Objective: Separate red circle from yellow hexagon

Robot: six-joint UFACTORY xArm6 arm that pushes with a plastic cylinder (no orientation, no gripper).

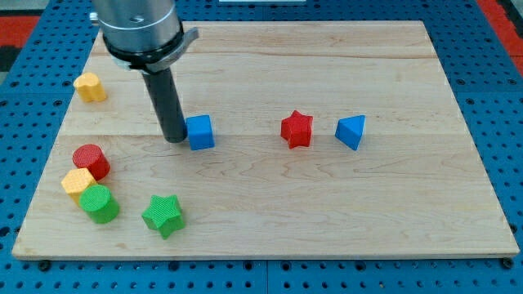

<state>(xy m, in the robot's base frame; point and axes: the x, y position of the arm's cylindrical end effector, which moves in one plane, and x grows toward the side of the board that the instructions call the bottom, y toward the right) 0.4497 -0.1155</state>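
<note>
Rod tip (175, 139) beside blue cube (200, 131)

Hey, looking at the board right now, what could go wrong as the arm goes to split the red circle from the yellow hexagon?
My tip sits right beside the blue cube, so moving off toward the view's right would likely drag it along.

The red circle, yellow hexagon and green circle are bunched together; a push may shift all three.

That cluster lies near the board's left edge, so a block could slide off.
</note>
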